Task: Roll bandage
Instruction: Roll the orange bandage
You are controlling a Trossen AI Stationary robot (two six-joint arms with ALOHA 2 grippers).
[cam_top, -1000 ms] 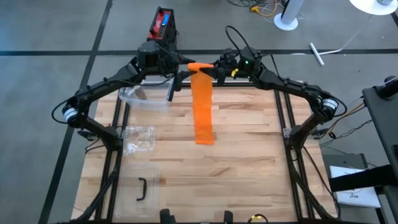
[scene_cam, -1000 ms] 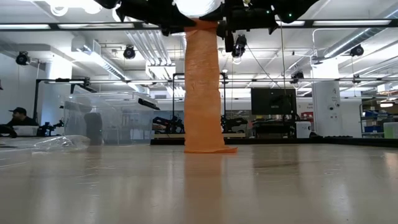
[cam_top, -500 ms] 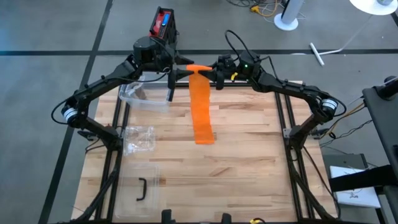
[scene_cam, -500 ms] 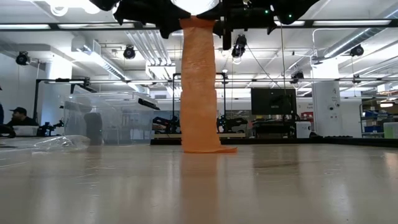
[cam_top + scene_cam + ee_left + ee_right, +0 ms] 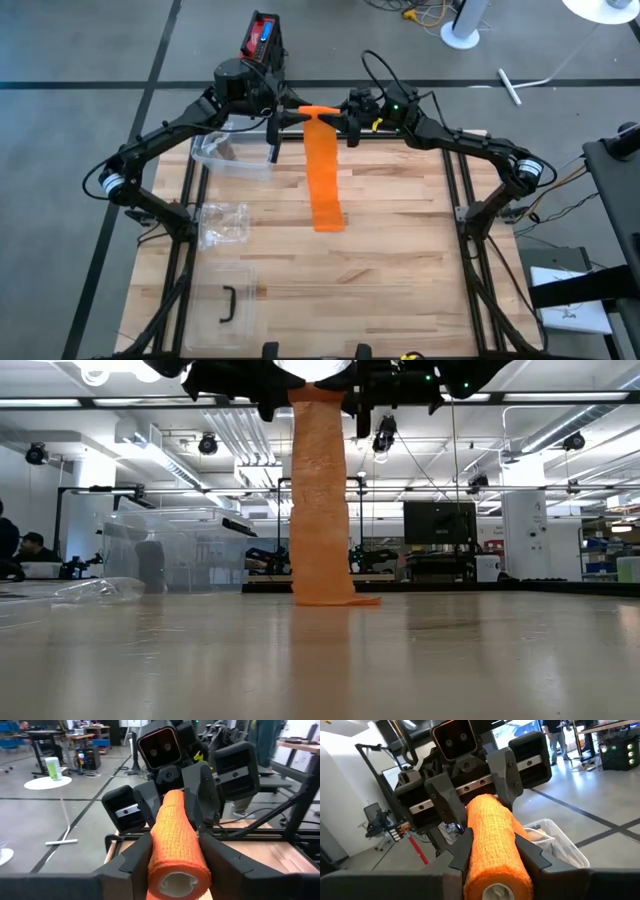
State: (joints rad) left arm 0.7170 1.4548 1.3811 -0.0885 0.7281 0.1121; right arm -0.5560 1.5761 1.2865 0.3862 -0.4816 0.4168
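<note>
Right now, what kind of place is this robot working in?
Most likely a robotics lab or workshop: a wooden table on a metal frame, more benches and a monitor across the open hall, exposed ceiling ducts, and a person at a far desk.

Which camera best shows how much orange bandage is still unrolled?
The low view: the bandage strip hangs its full length from the roll down to the table. The high view shows the strip foreshortened; both wrist views show only the roll.
</note>
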